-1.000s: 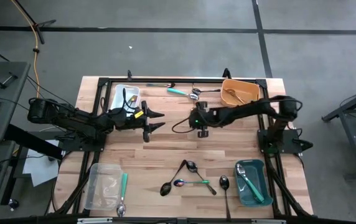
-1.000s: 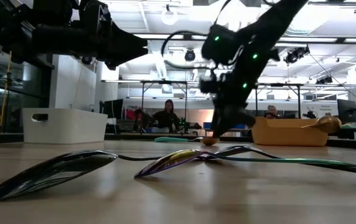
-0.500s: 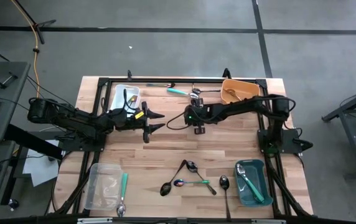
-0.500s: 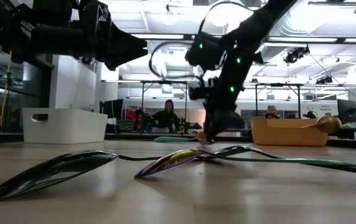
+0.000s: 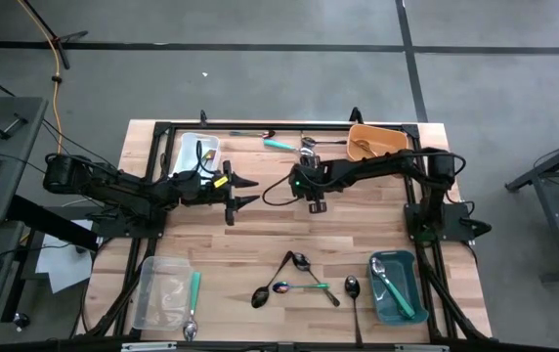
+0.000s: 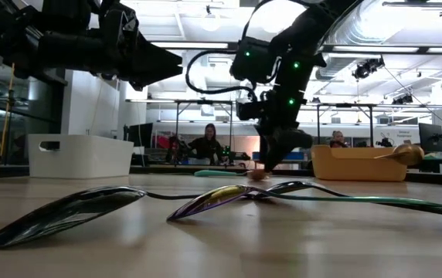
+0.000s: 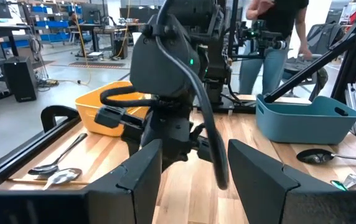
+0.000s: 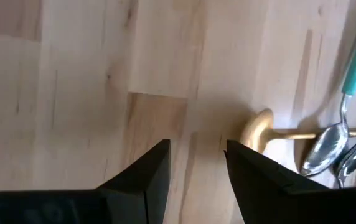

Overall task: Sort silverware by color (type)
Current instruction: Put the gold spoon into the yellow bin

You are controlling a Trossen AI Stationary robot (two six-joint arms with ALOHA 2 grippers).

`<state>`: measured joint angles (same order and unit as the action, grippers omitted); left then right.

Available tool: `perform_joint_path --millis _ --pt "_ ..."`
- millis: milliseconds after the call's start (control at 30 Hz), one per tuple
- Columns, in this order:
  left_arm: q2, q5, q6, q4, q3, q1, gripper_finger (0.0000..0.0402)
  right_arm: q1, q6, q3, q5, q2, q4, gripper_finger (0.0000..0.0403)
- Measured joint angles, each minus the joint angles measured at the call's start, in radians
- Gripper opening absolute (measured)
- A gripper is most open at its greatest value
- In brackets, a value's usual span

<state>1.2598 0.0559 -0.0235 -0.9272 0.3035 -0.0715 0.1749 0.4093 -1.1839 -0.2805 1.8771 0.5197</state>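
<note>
My overhead camera looks straight down on the whole pale wooden slatted table (image 5: 260, 230). My low camera sits at that table's surface (image 6: 221, 239), close to the nearest spoons, facing level across into the room. The left wrist camera rides above the table looking along it at the right arm's dark wrist housing (image 7: 178, 68); overhead and low views share that housing. The right wrist camera looks down from close above the table boards (image 8: 72, 74).
</note>
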Motion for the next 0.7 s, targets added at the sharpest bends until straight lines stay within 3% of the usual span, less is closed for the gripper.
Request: perform_joint_path --millis 333,700 --pt "0.0 0.0 0.001 0.0 0.0 0.0 0.0177 0.038 -0.009 0.0 -0.051 0.0 -0.06 0.0151" --pt "0.0 0.0 0.001 -0.001 0.0 0.0 0.0177 0.097 -0.008 0.0 0.044 0.001 -0.067 0.0151"
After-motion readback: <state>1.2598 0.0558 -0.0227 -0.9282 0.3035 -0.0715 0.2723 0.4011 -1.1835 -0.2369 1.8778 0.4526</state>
